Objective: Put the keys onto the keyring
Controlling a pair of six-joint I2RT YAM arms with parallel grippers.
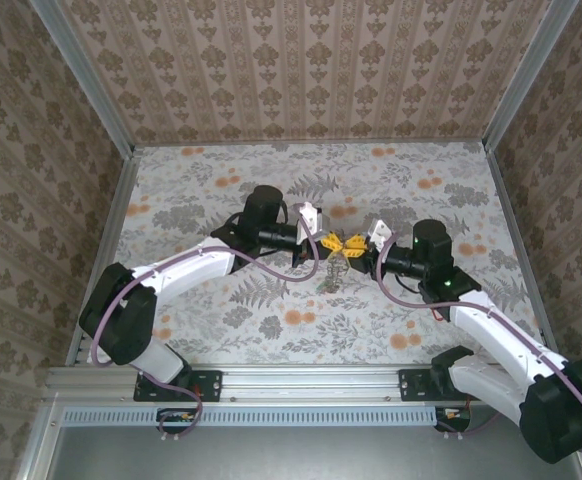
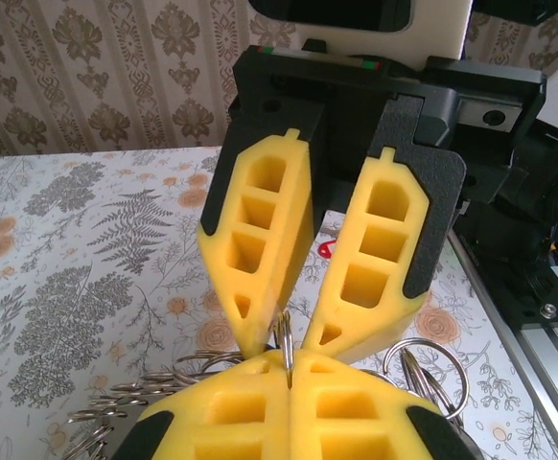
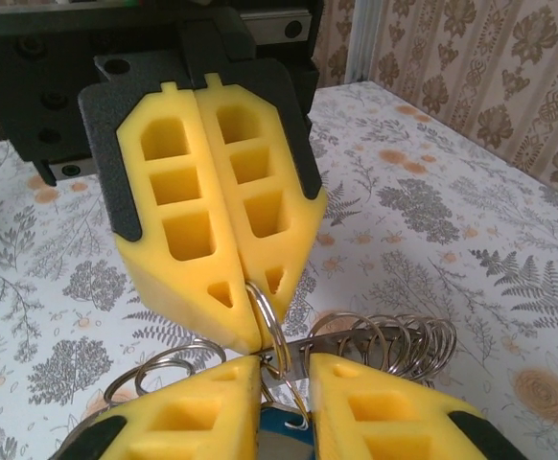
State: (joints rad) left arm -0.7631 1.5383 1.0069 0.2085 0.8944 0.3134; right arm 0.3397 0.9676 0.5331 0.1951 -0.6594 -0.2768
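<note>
Fingers of our right gripper stand apart just to the right of the keyring, and we see a blue-tagged key in their gap. Just to the left of the keyring, our left gripper is clamped tight on its thin loop, above the floral table.

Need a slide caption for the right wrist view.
Left fingers pinch the keyring; right fingers parted below, a blue tag between them.

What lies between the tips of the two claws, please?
A thin metal ring, in the right wrist view: the shut left claw pinches it, and it reaches into the gap of the right claw.
</note>
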